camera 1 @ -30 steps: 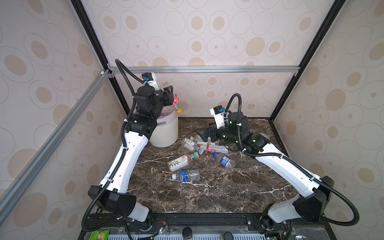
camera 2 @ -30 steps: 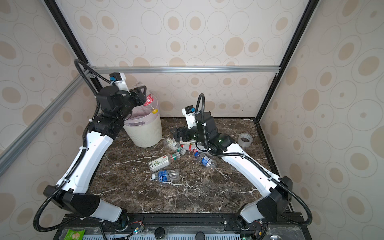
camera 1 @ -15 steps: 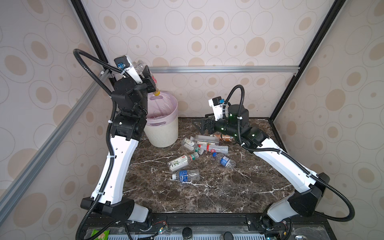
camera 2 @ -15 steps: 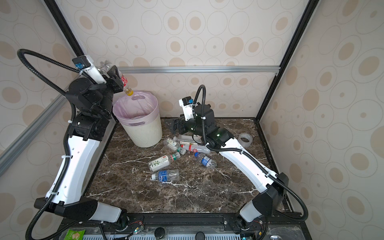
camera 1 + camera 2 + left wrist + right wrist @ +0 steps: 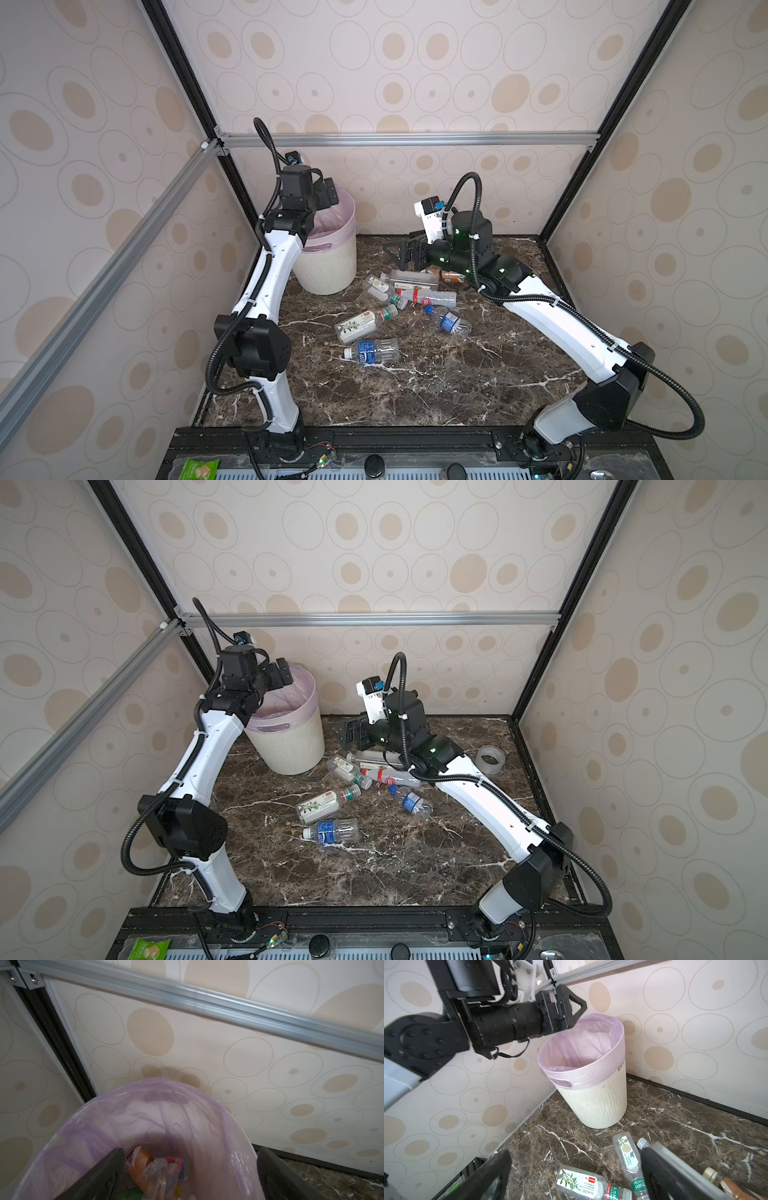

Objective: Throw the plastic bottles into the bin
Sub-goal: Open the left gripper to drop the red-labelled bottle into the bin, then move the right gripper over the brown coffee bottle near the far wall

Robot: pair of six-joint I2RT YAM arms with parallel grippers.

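Down from its raised pose of half a second ago, your left arm now holds the left gripper [image 5: 328,193] just over the rim of the bin [image 5: 328,266], and the bottle it carried is gone from its jaws. They stand wide apart with nothing between them. The left wrist view looks past them into the pink liner [image 5: 187,1115], where several bottles [image 5: 139,1167] lie at the bottom. I judge the drop step to be just finished.

Your right gripper [image 5: 400,250] has barely shifted. It hangs spread wide and empty above the pile of bottles [image 5: 415,286] beside the bin. About seven remain on the table [image 5: 415,395], from that pile out to the blue-labelled bottle [image 5: 372,351] nearest the front edge.

Next you need a fresh pick. Lower the right gripper across one bottle's body, not its cap, since those in the pile lie touching and will likely roll.
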